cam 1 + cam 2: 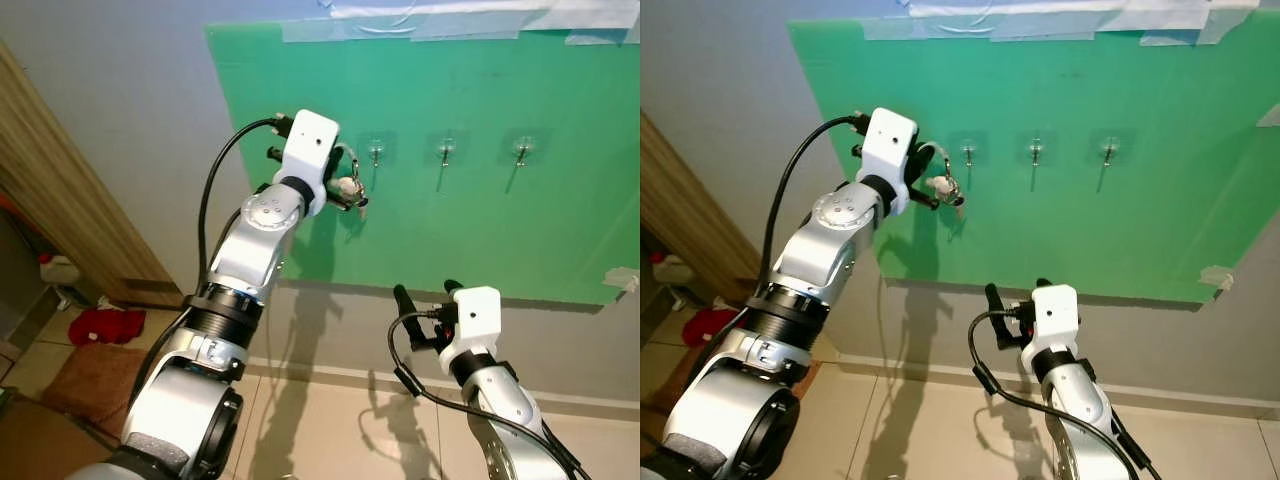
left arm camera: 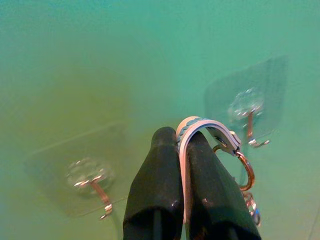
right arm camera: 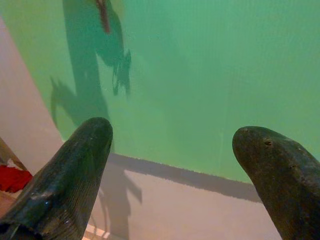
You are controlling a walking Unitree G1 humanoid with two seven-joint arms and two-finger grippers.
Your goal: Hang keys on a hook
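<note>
Green board [image 1: 480, 220] is covering the wall, four clear adhesive hooks [image 1: 447, 152] running across it in a row. Left gripper [image 2: 182, 142] is clenching the white strap [image 2: 200, 125] of one key bunch [image 1: 349, 189], just beside the leftmost hook [image 1: 376, 153]. Below the board, right gripper [image 3: 170, 145] is hanging spread wide, gripping nothing.

Counted on one green board [image 1: 480, 230]: four clear adhesive hooks [image 1: 447, 152], one key bunch [image 1: 349, 188], two grippers, left gripper [image 2: 182, 165] and right gripper [image 3: 172, 165], and one red cloth [image 1: 105, 325] on the floor
</note>
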